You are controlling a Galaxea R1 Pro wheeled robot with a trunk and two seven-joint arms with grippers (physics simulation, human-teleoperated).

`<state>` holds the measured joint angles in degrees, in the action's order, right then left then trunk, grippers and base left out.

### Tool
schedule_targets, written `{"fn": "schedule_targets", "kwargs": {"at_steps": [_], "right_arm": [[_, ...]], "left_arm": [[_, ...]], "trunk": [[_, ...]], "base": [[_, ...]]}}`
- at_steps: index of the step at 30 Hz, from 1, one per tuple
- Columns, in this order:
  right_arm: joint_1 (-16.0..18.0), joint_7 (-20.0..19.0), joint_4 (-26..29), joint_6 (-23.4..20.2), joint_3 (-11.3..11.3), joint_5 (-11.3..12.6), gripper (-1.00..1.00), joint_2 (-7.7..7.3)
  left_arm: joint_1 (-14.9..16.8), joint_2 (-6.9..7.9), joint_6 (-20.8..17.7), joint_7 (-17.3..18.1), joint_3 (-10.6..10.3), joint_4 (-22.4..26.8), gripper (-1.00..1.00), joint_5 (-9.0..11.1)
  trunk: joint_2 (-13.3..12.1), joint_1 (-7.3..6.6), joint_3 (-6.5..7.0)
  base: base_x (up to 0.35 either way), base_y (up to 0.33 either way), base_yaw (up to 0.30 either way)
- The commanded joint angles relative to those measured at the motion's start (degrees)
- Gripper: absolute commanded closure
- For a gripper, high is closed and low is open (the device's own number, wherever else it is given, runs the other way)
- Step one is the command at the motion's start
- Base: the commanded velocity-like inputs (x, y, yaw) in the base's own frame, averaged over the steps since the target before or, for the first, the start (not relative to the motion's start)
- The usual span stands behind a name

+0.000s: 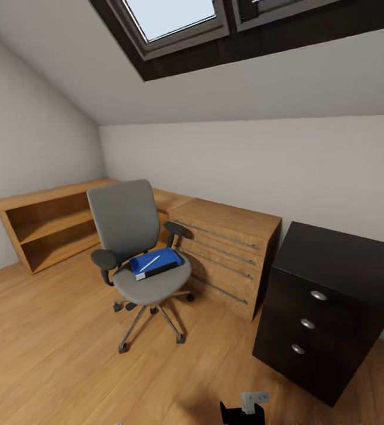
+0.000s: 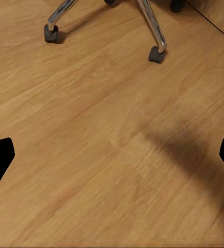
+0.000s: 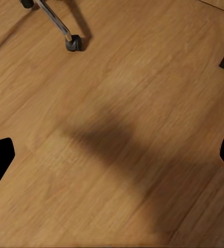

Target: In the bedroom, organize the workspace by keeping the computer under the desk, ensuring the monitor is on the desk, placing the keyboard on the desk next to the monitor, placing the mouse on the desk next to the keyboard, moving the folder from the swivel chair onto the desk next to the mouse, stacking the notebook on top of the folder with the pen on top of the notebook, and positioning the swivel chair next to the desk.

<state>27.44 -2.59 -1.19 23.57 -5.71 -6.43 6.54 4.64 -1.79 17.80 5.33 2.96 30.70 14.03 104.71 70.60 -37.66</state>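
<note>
The grey swivel chair (image 1: 127, 227) stands on the wood floor in front of the oak furniture. On its seat lies the blue folder (image 1: 159, 260) with a white pen (image 1: 150, 263) across it. My left gripper (image 2: 112, 160) hangs open over bare floor, a little short of the chair's chrome legs and castors (image 2: 156, 53). My right gripper (image 3: 112, 160) is open too, over the floor, with one castor (image 3: 73, 43) ahead. A part of my right arm (image 1: 243, 408) shows at the head view's lower edge. The computer, monitor, keyboard, mouse and notebook are out of view.
Low oak shelving (image 1: 47, 227) lines the left wall and an oak drawer chest (image 1: 227, 254) stands behind the chair. A black three-drawer unit (image 1: 316, 321) under a black top stands at the right. A skylight (image 1: 168, 18) sits in the sloped ceiling.
</note>
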Motion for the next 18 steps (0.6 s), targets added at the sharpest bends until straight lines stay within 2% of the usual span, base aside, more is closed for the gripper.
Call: {"fn": "schedule_targets", "kwargs": {"at_steps": [1, 18], "right_arm": [[0.1, -0.1, -0.1, 0.2, -0.5, -0.6, -1.0, 0.01], [0.1, -0.1, -0.1, 0.2, -0.6, -0.6, -1.0, 0.05]], "left_arm": [[0.0, -0.05, 0.0, 0.6, 0.3, 0.0, -1.0, 0.5], [0.0, -0.05, 0.0, 0.6, 0.3, -0.1, -1.0, 0.5]], "trunk": [[0.0, -0.01, -0.02], [0.0, -0.01, 0.12]], "base": [[-0.031, 0.024, -0.222], [-0.006, 0.005, -0.263]]}}
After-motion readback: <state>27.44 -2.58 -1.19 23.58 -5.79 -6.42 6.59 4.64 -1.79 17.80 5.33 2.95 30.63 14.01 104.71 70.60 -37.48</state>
